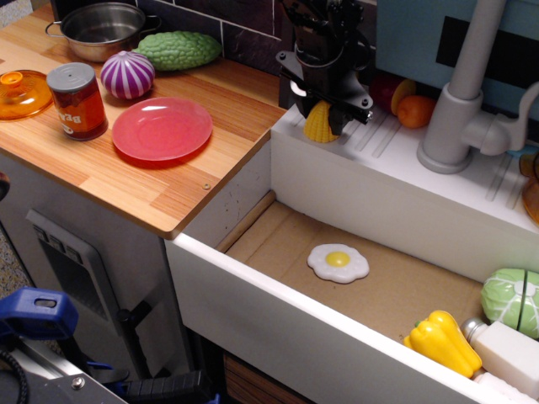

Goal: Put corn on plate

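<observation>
The corn, small, yellow and ribbed, stands on the white ledge at the back left of the sink. My black gripper has come down over it from above. Its fingers stand on either side of the corn and hide its top and right side. The jaws look open around it, close to its sides; the corn rests on the ledge. The red-pink plate lies empty on the wooden counter, well to the left of the gripper.
On the counter: a red can, an orange lid, a purple onion, a green gourd, a steel pot. The sink holds a fried egg, a yellow pepper, a cabbage. A grey faucet and an orange stand right of the gripper.
</observation>
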`<state>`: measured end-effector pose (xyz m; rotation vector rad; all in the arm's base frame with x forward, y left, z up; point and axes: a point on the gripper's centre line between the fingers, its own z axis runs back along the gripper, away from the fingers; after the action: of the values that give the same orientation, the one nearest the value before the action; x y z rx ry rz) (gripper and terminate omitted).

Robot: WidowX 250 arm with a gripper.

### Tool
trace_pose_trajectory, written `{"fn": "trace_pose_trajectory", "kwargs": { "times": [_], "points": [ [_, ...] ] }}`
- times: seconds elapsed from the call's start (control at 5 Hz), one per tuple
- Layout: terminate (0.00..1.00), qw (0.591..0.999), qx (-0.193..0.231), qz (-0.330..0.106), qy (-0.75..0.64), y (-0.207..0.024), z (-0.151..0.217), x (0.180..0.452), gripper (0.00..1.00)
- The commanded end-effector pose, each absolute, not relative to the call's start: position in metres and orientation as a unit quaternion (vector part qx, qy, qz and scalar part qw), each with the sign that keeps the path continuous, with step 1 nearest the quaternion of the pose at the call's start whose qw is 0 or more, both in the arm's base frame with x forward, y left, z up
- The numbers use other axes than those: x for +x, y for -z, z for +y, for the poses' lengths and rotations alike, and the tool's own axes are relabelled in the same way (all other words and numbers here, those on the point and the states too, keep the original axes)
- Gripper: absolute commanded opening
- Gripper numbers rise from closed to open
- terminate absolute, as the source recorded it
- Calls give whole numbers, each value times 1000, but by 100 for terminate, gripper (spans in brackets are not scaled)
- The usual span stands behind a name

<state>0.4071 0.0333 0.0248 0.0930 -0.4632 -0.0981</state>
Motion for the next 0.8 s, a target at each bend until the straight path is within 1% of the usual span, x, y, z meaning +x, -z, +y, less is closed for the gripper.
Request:
{"fn": "trace_pose_trajectory", "kwargs": {
  "times": [0.0,0.2,0.4,0.6],
  "points": [
    [0,972,77,-218,31,-66,29,387,0],
    [0,974,122,-186,37,-99,48,355,0],
    [0,965,168,-192,55,-95,89,328,0],
    [0,965,164,-197,57,-86,123,325,0]
  ]
}}
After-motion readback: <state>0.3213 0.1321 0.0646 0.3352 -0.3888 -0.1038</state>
